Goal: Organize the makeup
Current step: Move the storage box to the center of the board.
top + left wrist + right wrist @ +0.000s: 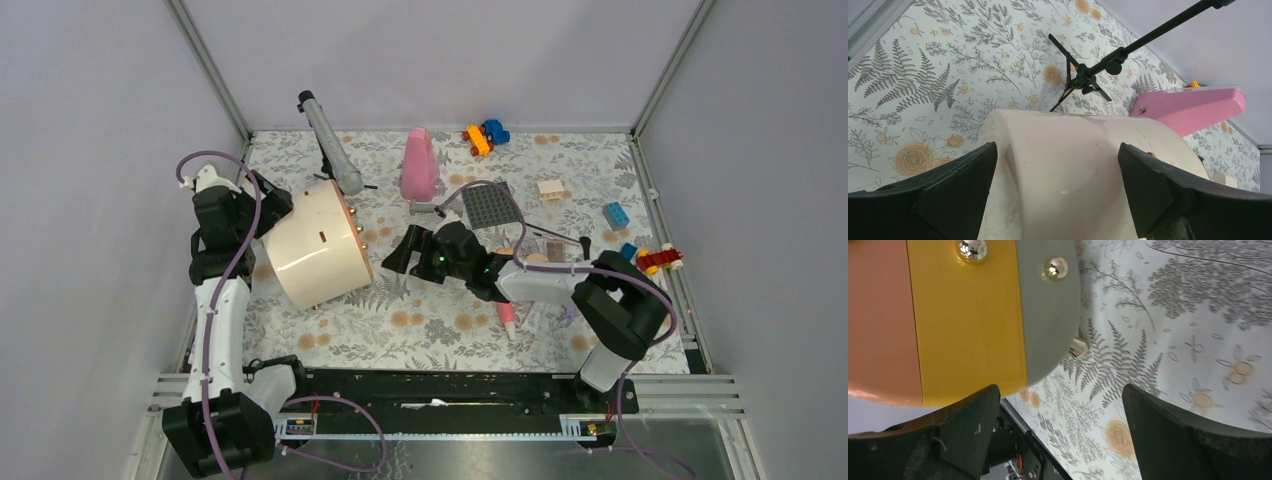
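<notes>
A cream round case (310,250) lies on its side at the left, its copper studded rim facing right. My left gripper (268,212) is open behind it; in the left wrist view the case (1073,165) lies between my spread fingers (1058,165). My right gripper (400,255) is open and empty just right of the case's rim, which fills the upper left of the right wrist view (968,315), above my right gripper (1060,410). A pink tube (508,318) lies partly under my right arm. Thin brushes (558,238) lie behind the arm. Other makeup is hidden.
A tall pink cone-shaped bottle (418,165) stands at the back; it also shows in the left wrist view (1193,107). A grey cylinder on a black tripod (330,145) leans behind the case. A dark studded plate (490,205) and toy bricks (485,135) (615,214) (660,260) lie right.
</notes>
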Motion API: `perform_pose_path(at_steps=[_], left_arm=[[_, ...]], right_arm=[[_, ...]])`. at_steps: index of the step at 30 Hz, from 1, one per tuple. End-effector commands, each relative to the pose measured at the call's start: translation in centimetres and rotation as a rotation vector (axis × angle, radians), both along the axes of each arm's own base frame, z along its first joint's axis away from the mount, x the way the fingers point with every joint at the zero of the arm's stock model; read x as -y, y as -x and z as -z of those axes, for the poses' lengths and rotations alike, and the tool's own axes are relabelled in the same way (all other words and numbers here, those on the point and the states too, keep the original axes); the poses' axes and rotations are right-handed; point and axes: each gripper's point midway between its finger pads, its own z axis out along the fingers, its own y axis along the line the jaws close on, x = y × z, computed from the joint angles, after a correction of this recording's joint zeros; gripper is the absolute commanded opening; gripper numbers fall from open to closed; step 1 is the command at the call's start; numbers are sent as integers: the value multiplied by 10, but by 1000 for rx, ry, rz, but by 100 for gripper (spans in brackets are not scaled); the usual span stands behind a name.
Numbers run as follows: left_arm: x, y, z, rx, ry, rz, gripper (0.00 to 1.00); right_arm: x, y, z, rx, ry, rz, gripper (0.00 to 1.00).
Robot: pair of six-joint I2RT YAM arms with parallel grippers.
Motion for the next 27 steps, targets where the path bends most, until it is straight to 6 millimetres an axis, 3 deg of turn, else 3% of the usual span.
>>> perform_pose_path(at_steps=[1,8,19,27], left_arm=[[18,21,39,-143,64,47,99],[27,13,29,-99,103,91,99],[39,3,15,-78,94,157,99],[75,-6,22,-93,120,306,99]], right_arm=[[-33,-13,-23,73,-59,38,99],[-59,-1,-11,93,-10,-2,99],[-102,59,-4,115,16,-104,99],[-115,80,-10,138,11,-116,99]])
